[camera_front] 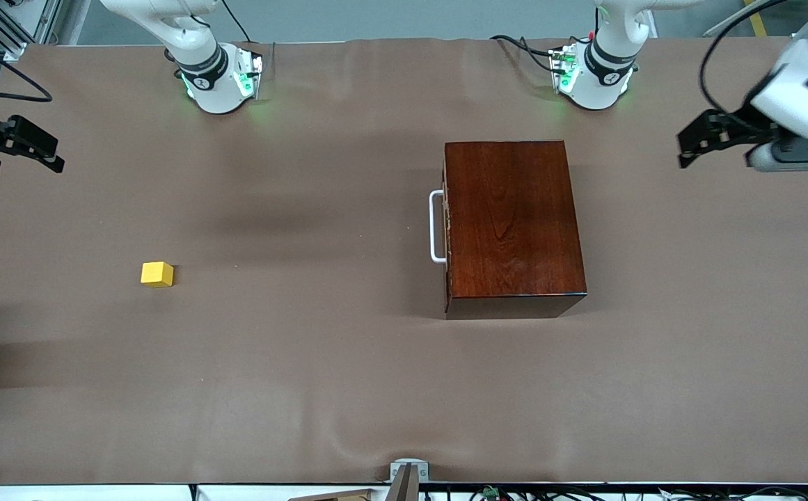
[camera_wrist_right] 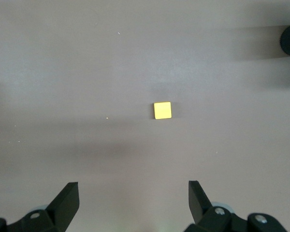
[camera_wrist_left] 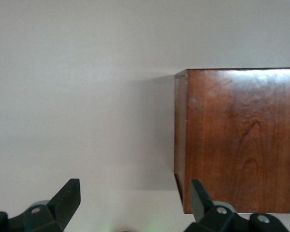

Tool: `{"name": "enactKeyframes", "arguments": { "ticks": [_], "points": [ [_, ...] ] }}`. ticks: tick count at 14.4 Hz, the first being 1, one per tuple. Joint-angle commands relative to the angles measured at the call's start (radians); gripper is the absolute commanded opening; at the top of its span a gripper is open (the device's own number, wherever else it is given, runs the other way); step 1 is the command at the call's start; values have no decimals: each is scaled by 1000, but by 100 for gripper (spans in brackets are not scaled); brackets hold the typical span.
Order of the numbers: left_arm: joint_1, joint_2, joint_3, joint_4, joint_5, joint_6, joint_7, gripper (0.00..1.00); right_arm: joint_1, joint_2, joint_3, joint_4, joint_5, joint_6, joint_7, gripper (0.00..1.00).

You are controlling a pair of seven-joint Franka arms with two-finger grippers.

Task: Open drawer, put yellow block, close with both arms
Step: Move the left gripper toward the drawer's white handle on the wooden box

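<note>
Nearest the front camera we find the glossy mahogany-coloured wooden box (camera_front: 513,228), our landmark; its drawer (camera_front: 447,229) is shut, its white U-shaped bar handle (camera_front: 436,227) facing the right arm's end of the table. We see the small bright yellow cube (camera_front: 157,274) well apart from the box toward that same end, slightly nearer the camera than the handle. Our left gripper (camera_front: 696,142) hangs over bare cloth at the left arm's end, past the box; our right gripper (camera_front: 24,149) hangs over bare cloth at the right arm's end.

From the left wrist we see only the box's top and one side wall (camera_wrist_left: 180,145), no handle, with the fingers (camera_wrist_left: 67,195) spread wide and empty. From the right wrist we see the cube (camera_wrist_right: 162,110) square below wide, empty fingers (camera_wrist_right: 197,195), the box absent.

We judge the cube light, rigid and easily pinched across two flat faces; the drawer should slide by hooking the stiff handle, though the box may shift.
</note>
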Motion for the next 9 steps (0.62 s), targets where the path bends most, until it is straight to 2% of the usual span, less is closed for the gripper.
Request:
{"name": "enactKeyframes", "arguments": {
  "ticks": [1,9],
  "points": [
    [-24,50,-27,41,4,-18,-20,100,-3,8,2,18,2,-12,0,100],
    [-196,173,-42,101,53,-14,-156,100,-3,12,2,18,2,-12,6,100]
  ]
}}
